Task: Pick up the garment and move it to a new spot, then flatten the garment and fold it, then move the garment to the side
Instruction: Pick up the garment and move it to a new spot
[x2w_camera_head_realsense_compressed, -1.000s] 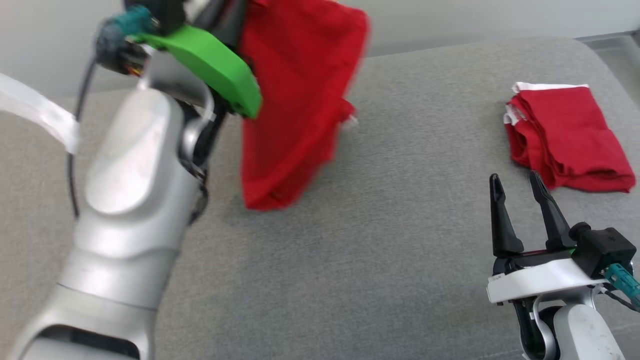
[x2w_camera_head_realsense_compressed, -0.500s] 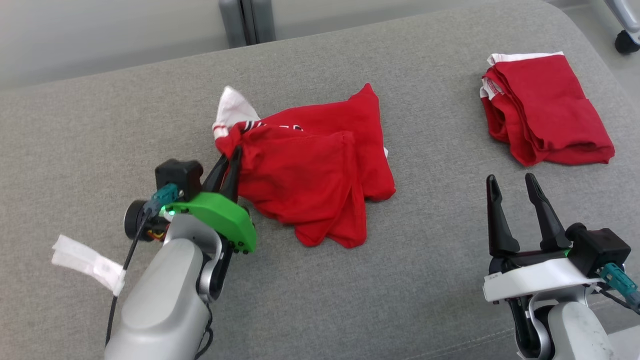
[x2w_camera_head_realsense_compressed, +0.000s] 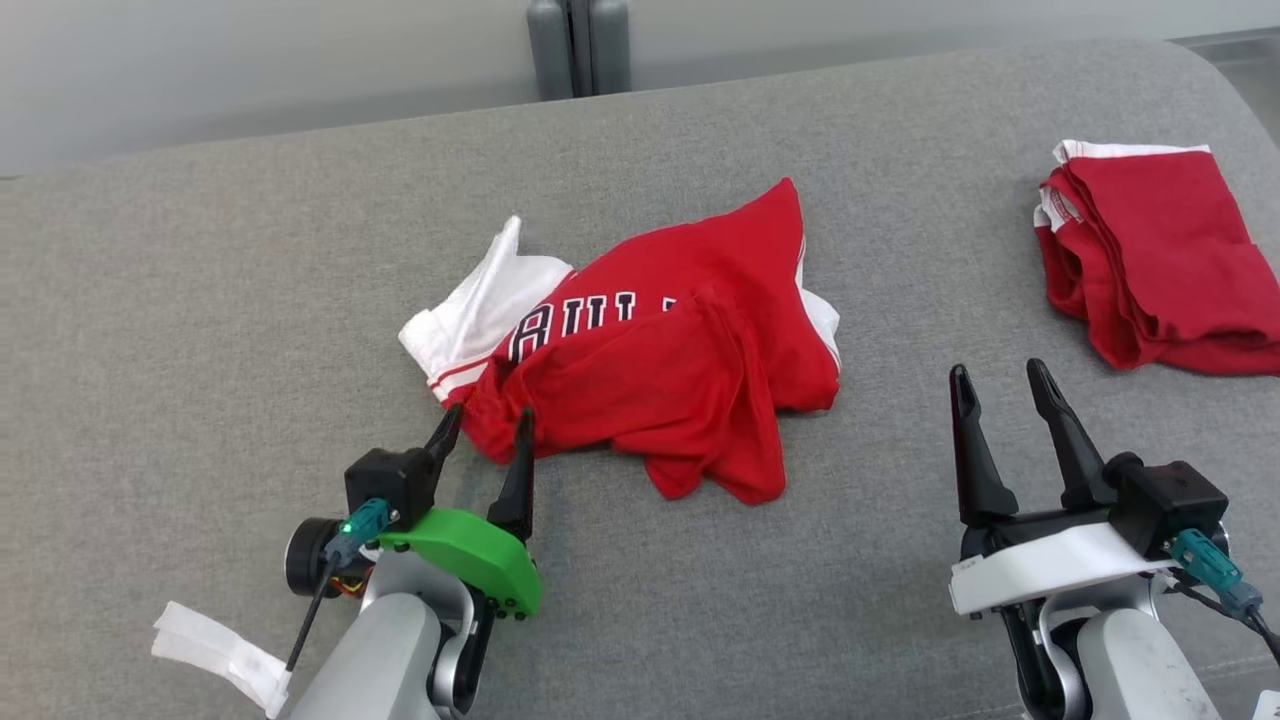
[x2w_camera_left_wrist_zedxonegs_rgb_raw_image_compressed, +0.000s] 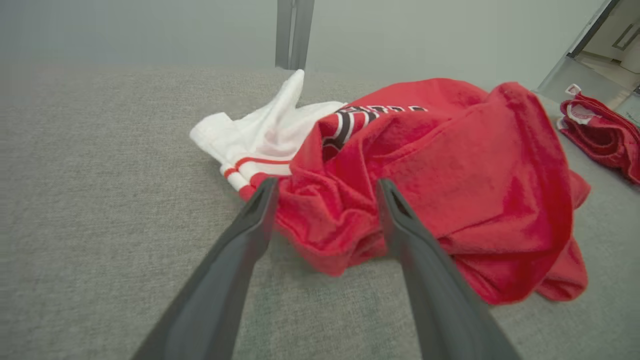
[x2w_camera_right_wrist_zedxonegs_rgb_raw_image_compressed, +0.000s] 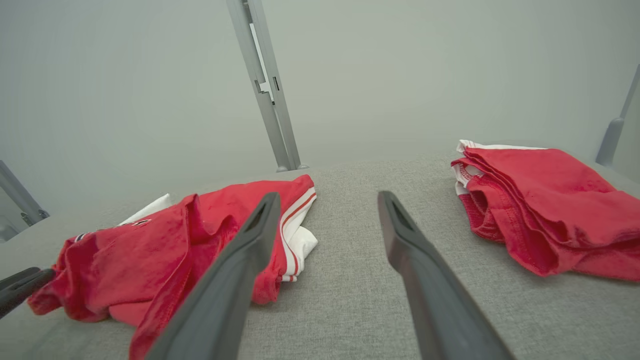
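The red garment (x2w_camera_head_realsense_compressed: 650, 370) is lying crumpled at the middle of the cushion (x2w_camera_head_realsense_compressed: 200, 300) — the left gripper (x2w_camera_head_realsense_compressed: 490, 414), fingers wide and empty, is straddling its near edge; the right gripper (x2w_camera_head_realsense_compressed: 997, 368), equally wide, is hovering over the cushion's right end.

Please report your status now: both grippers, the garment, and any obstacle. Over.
Left gripper open, astride garment edge, no grip. Right gripper open, empty. Garment crumpled on grey cushion, not flattened. Folded red garment apart at right, not in the way.
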